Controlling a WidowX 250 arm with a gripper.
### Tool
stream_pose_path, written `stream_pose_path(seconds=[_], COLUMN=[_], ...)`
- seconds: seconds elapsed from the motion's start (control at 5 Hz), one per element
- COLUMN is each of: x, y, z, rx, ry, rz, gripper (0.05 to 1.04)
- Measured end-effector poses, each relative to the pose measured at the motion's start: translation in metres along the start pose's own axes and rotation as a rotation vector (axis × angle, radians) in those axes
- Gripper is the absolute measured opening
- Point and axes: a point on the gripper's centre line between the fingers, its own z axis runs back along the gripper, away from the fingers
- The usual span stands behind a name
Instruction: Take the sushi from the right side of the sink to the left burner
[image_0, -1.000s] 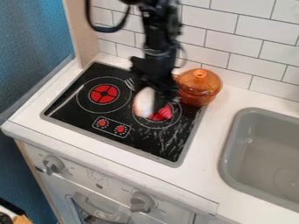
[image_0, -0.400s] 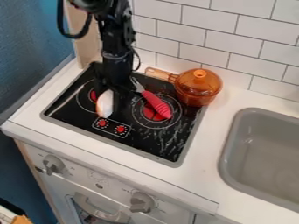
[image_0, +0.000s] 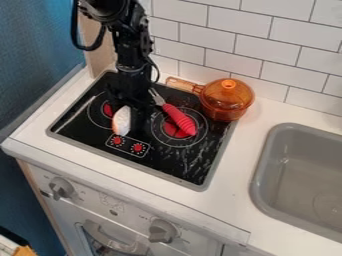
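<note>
Fingers (image_0: 139, 121): grasping the sushi, dark and close against its right side
Gripper (image_0: 129, 121): left of the frame's centre, hanging down from the arm (image_0: 132, 45), which enters at the upper left
Sushi (image_0: 121, 121): left of the frame's centre, long side nearly upright, white with an orange edge, at the lower right part of the left burner
Left burner (image_0: 107, 109): red middle partly hidden behind the gripper
Right burner (image_0: 169, 131): near the centre, a fork (image_0: 178, 119) lying across it, pink handle to the lower right, tines to the upper left
Pot (image_0: 228, 99): amber, lidded, at the cooktop's upper right corner, handle toward the upper left
Red dials (image_0: 137, 147): two, just below the sushi
Sink (image_0: 304, 175): grey, at the right edge
Grey knobs (image_0: 161, 230): two, on the white front, lower left
Tiles (image_0: 230, 52): white, across the upper right
</note>
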Motion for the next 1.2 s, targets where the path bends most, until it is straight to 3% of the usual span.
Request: stream_pose_path(seconds=[0.2, 0.6, 0.8, 1.0, 1.2], x=[0.0, -0.003, -0.003, 0.0, 0.0], y=[0.002, 0.0, -0.003, -0.004, -0.003], z=[0.0, -0.001, 0.008, 0.039, 0.053], rx=[-0.019, -0.028, -0.048, -0.066, -0.065], ry=[0.023, 0.039, 0.022, -0.072, -0.121], rz=[0.031, 0.074, 0.08, 0.076, 0.062], gripper=[0.968, 1.0, 1.0, 1.0, 1.0])
